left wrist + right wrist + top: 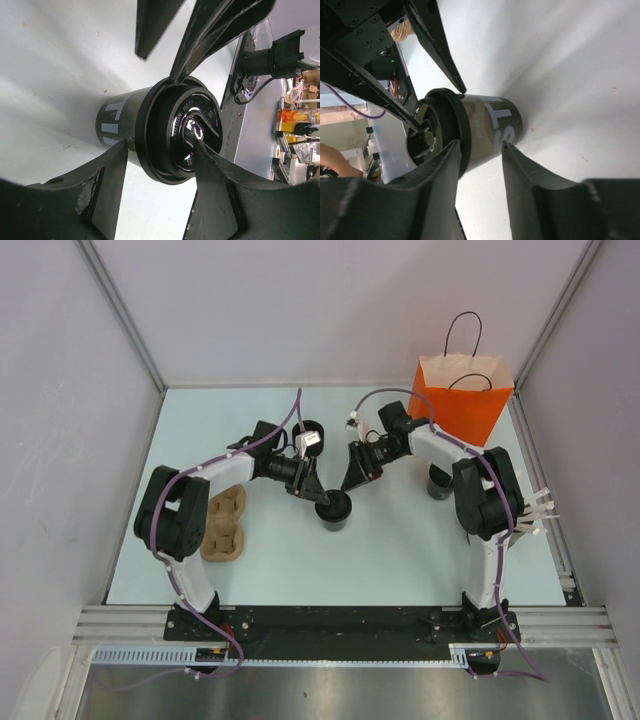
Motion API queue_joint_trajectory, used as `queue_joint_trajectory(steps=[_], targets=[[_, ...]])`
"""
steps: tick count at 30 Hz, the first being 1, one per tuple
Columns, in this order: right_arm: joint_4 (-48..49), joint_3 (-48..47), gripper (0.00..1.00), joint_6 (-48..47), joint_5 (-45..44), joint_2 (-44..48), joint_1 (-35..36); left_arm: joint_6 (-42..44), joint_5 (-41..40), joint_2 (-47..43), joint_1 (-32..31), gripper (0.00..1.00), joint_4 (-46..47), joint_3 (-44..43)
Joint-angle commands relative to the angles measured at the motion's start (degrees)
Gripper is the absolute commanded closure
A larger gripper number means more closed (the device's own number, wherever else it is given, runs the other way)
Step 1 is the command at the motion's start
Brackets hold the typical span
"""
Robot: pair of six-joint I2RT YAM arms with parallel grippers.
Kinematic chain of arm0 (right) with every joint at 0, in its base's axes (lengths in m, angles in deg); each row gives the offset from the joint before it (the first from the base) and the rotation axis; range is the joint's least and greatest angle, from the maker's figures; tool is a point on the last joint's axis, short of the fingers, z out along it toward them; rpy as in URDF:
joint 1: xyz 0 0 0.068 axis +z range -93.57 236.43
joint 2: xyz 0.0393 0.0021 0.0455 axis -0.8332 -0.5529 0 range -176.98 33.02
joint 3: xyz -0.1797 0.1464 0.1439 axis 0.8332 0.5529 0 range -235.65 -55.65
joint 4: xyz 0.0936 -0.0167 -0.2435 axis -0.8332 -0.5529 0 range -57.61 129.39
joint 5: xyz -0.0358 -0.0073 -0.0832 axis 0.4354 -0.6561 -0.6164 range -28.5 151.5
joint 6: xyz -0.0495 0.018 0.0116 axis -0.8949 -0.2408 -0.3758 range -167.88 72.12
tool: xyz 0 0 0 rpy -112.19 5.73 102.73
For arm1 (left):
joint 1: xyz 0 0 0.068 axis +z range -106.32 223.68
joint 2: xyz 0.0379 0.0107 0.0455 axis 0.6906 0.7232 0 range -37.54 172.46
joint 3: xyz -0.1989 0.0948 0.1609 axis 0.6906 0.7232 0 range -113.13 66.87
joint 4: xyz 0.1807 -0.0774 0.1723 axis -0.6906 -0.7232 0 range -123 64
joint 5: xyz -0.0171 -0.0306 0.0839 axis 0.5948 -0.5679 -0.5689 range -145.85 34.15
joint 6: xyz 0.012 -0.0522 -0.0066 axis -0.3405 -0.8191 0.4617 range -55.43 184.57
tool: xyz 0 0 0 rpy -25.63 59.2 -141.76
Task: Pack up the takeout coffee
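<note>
The takeout coffee (334, 510) stands upright mid-tabletop (400, 550). The left gripper (160, 145) is half-parted, one fingertip on the lid (200, 107), one beside the cup wall. The right gripper (480, 144) is half-parted against its side. Whether either truly grips, I cannot tell.

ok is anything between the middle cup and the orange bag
yes, the right arm reaches across the line from the middle cup to the orange bag; another black cup stands near that line, in front of the bag
</note>
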Motion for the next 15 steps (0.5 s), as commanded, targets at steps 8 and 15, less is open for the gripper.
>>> queue_joint_trajectory(steps=[8, 15], targets=[[-5.42, -1.57, 0.52, -3.32, 6.31, 5.55, -5.08, 5.47, -8.27, -0.82, -0.28, 0.42, -2.31, 1.84], [-6.31, 1.51, 0.53, -5.01, 5.61, 5.46, -2.53, 4.95, -8.1, -0.03, -0.28, 0.42, -2.4, 1.14]])
